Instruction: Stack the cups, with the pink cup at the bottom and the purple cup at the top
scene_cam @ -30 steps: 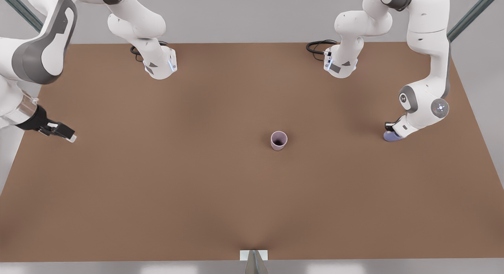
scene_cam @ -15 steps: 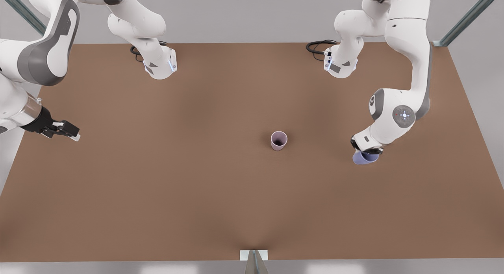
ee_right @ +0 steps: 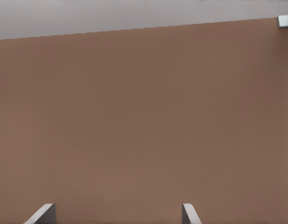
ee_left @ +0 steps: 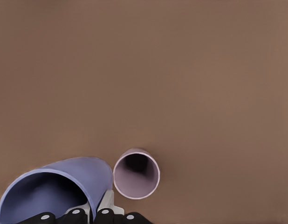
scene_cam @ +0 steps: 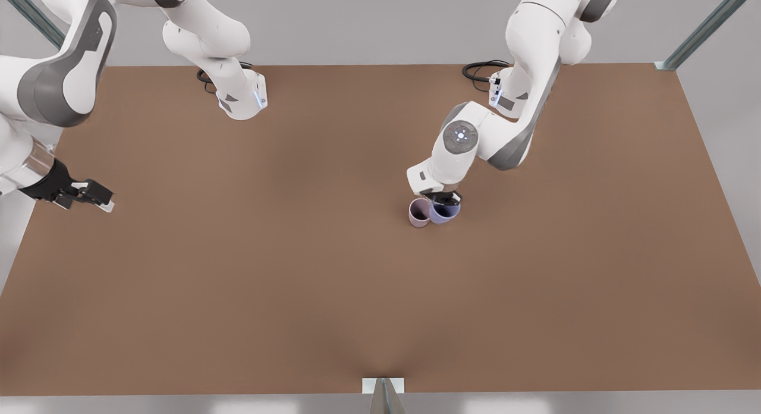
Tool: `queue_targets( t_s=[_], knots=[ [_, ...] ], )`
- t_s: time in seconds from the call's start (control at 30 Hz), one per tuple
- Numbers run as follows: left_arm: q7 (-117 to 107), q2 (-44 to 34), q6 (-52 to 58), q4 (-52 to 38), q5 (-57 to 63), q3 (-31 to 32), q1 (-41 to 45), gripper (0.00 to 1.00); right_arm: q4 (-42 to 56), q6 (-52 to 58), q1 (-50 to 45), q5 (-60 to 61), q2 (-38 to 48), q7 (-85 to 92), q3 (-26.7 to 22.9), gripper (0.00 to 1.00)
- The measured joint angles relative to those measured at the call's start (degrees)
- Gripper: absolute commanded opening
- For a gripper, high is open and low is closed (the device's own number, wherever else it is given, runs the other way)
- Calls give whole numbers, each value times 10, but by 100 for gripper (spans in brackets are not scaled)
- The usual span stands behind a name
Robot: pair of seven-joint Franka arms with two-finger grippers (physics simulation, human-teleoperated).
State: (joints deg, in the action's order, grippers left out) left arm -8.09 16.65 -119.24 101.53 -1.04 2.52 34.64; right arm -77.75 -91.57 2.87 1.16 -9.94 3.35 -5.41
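Gripped by its thin rim, the light, rigid purple cup [scene_cam: 442, 213] hangs in the left gripper [scene_cam: 443, 198] beside the pink cup [scene_cam: 419, 212]; the right gripper [scene_cam: 89, 195] waits, fingers spread.

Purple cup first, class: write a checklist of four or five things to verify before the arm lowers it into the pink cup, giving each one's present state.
1. Left end effector grips the purple cup: ok.
2. Pink cup upright, mouth open: ok.
3. Purple cup centred over the pink cup: not ok, it hangs beside it, toward the front view's right.
4. Purple cup clear above the pink rim: cannot tell.
5. Right end effector open, waiting at the table's edge: ok.
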Motion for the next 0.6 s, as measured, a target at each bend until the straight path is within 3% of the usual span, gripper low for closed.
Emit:
queue_targets(
  t_s=[0.2, 0.6],
  knots=[
    [-79, 30, 5, -29, 16, 0, 40, 21, 2, -2, -2, 0, -7, 6, 0, 100],
    [-177, 62, 7, -26, 31, 0, 41, 21, 3, -4, -1, 0, -9, 13, 0, 100]
  ],
)
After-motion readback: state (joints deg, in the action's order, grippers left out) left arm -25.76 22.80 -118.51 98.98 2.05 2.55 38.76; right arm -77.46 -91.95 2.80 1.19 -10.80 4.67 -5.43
